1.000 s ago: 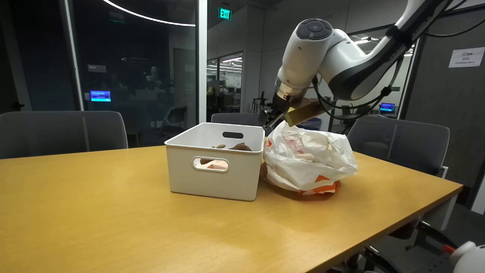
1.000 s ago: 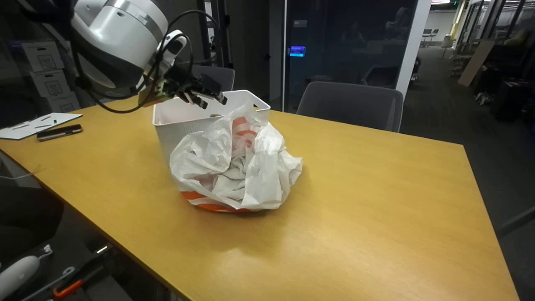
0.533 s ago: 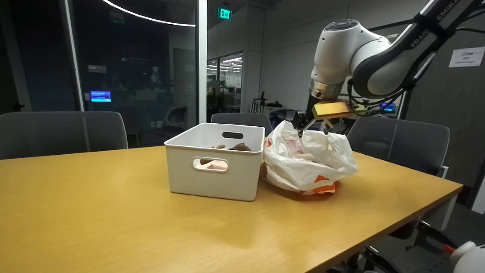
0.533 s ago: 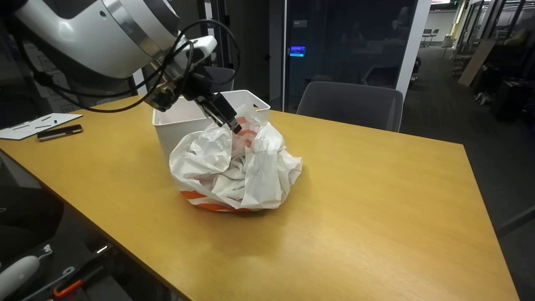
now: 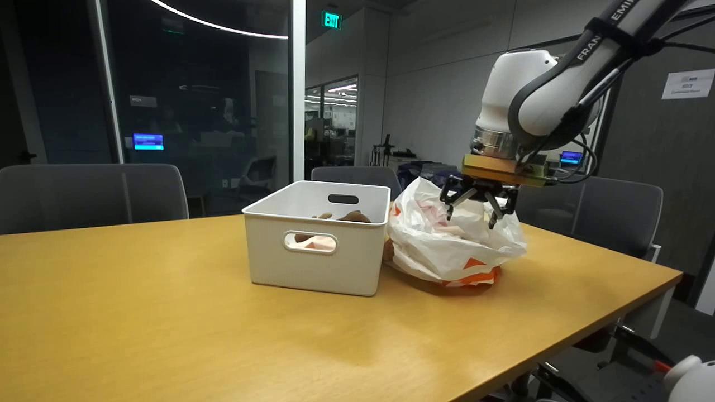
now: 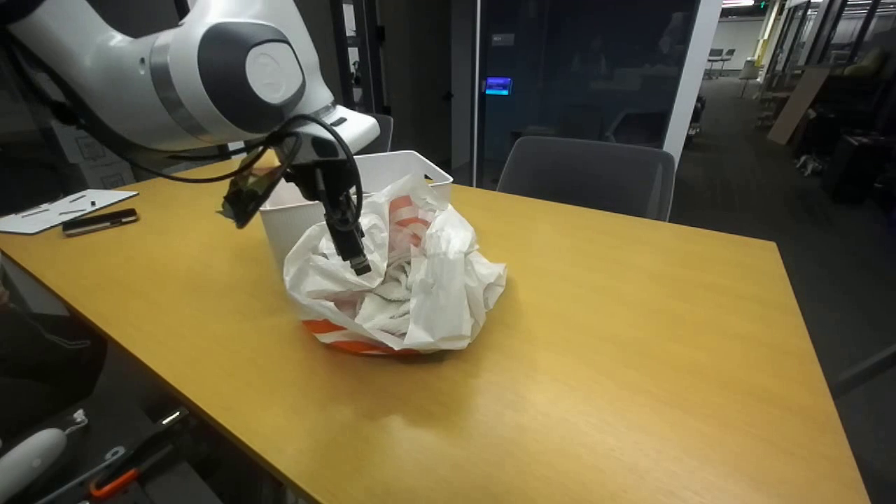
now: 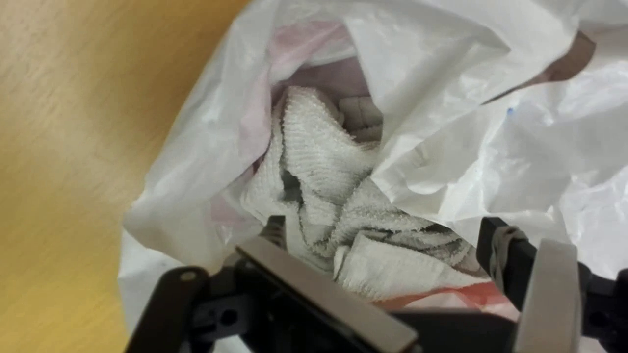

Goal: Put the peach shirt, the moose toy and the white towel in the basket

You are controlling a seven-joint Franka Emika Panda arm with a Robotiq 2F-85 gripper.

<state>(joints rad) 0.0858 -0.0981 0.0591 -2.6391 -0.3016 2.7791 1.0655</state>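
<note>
The white towel (image 7: 319,166) lies in loose folds inside a crumpled plastic bag; an exterior view also shows part of the towel (image 6: 388,308) through the bag's opening. Pointing down over that opening, my gripper (image 7: 385,233) has its fingers wide apart, with nothing held between them. Both exterior views put the gripper (image 5: 470,219) at the bag's top, beyond the basket wall. Inside the white basket (image 5: 318,274), brown tops of the moose toy (image 5: 354,216) show above the rim. Peach shirt (image 5: 319,244) fabric appears through the handle cut-out; most of it is hidden.
The white and orange bag (image 6: 451,287) stands close against the basket, its loose flaps partly covering the towel. A small brown thing (image 5: 388,249) shows between basket and bag. A dark case (image 6: 100,221) and a white board (image 6: 56,210) lie farther along the table (image 6: 595,350).
My gripper has moved from over the basket's edge to over the bag, come lower and turned to face down. It has stayed open. Basket and bag have not moved.
</note>
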